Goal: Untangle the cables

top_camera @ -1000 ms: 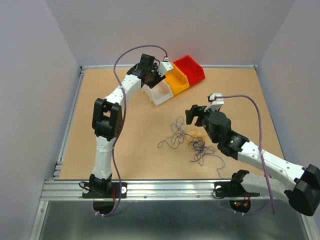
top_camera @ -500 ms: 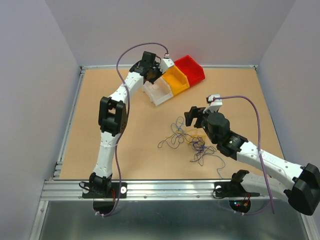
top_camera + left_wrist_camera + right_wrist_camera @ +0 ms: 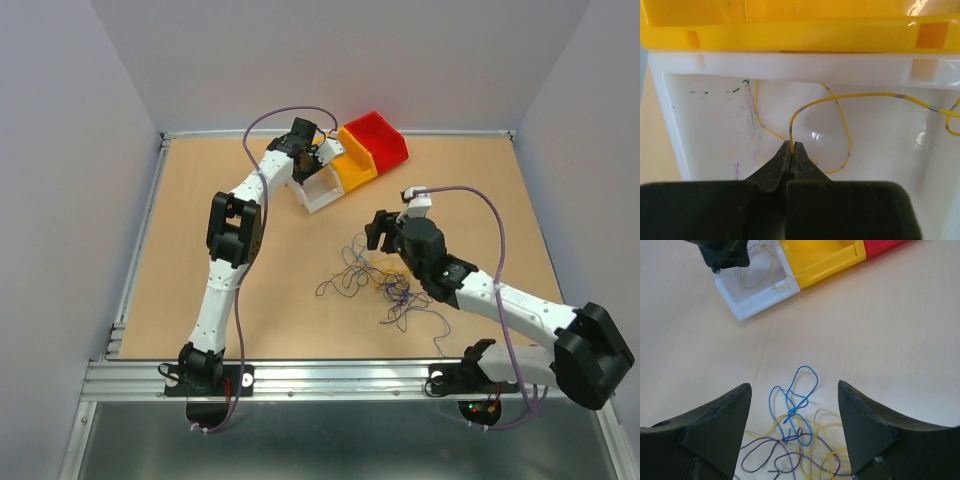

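Wire rises from the pinched left claw, trailing right.

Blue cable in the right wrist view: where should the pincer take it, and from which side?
Grip the far loop of the blue cable, coming straight down from above. That loop lies on bare table, clear of the tangle, and the open right pincer frames it.

This looks like a robotics lab test cell. Plain blank walls box in a wooden tabletop edged by an aluminium rail. Two white robot arms are bolted there, with plastic sorting bins on the tabletop.
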